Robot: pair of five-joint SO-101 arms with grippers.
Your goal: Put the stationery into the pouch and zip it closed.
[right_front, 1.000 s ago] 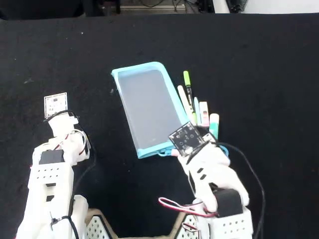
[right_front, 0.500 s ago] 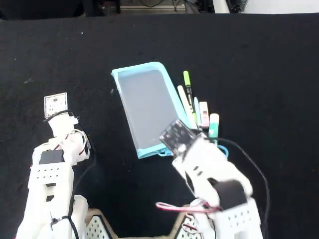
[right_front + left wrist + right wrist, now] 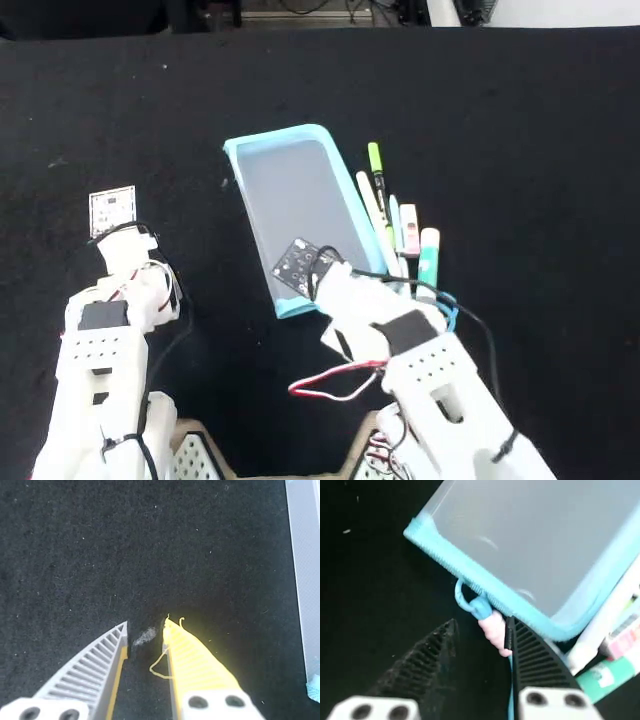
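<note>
The right fingers (image 3: 535,660) stand apart, gripping nothing. Between their tips lie the blue zip pull (image 3: 470,602) and its short pink bead (image 3: 495,632), at the pouch (image 3: 545,545) corner. The pens (image 3: 395,215) lie just beside the pouch. The left fingers (image 3: 195,665) are slightly apart over the black surface (image 3: 100,540), holding nothing.

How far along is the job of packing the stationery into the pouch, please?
Done: nothing visible; the pens lie on the table beside the pouch, none seen inside. In hand: the right end effector is open at the pouch's near corner, by the zipper pull. The left end effector is open over bare table. Left: loading the pens and zipping shut.
</note>
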